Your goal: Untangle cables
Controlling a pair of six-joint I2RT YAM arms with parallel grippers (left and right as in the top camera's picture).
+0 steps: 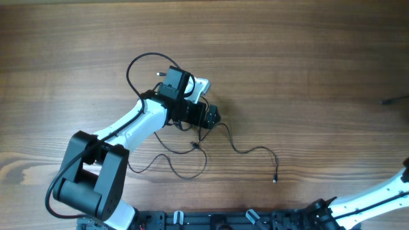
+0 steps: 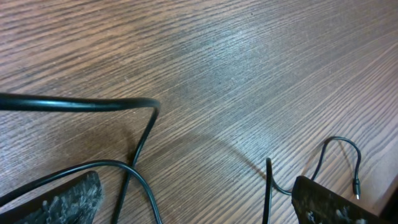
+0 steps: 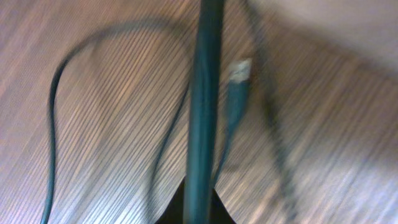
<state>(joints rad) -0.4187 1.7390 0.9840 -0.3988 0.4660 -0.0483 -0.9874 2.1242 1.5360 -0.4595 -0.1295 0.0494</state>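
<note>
The cables (image 1: 246,151) lie as thin black strands on the wooden table, with a small knot (image 1: 193,146) and a plug end (image 1: 275,180) at the front right. My left gripper (image 1: 211,119) is low over the strands just behind the knot. In the left wrist view its jaws (image 2: 199,211) are open, with cable strands (image 2: 142,138) lying between the fingers and a plug tip (image 2: 356,186) at the right. In the blurred right wrist view my right gripper (image 3: 194,208) is shut on a dark-green cable (image 3: 205,112) that runs straight up from the jaws. A plug end (image 3: 239,71) lies beside it.
The left arm (image 1: 128,131) reaches in from the front left, with its own thicker black cable looping behind (image 1: 137,64). The right arm (image 1: 377,195) lies along the front right edge. A dark cable end (image 1: 391,100) pokes in at the right edge.
</note>
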